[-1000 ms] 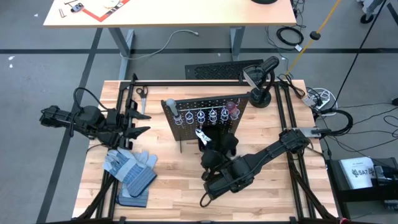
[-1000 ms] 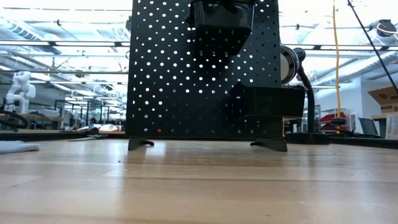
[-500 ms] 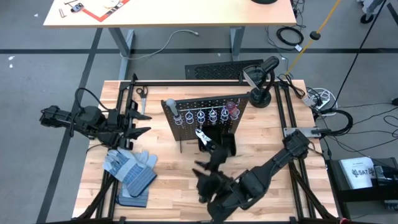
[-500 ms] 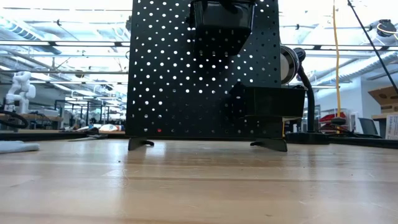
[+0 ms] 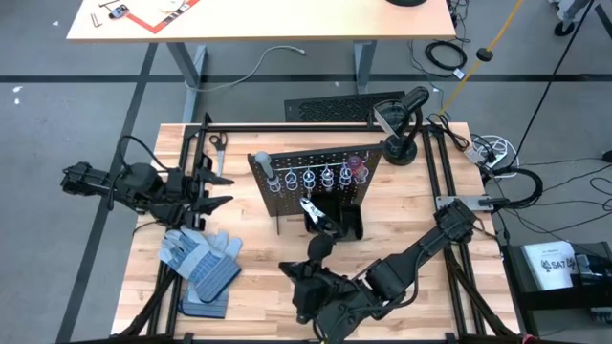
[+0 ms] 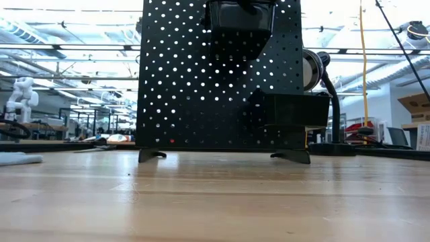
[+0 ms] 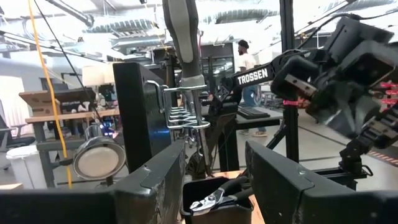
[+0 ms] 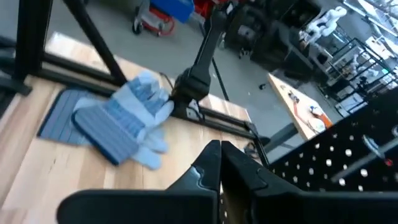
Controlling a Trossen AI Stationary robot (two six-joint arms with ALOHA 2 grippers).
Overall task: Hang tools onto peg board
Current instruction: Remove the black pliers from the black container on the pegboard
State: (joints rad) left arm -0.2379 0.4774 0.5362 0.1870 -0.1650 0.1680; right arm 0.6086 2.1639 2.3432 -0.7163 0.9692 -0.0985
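Tabletop: pliers (image 7: 214, 198) in bin (image 7: 217, 210) (black).

Bright even overhead light, soft shadows; right wrist view blurred.

Objects on and around the wooden table (image 5: 421, 215), seen from above.
Blue-grey work gloves (image 5: 201, 263) lie at lower left, directly on the wooden table; scissors (image 5: 217, 145) rest near the table's upper-left edge; a black desk lamp (image 5: 404, 119) stands at upper right; a second, pale table (image 5: 239, 17) crosses the frame's top; a person (image 7: 247, 62) stands in the room behind.
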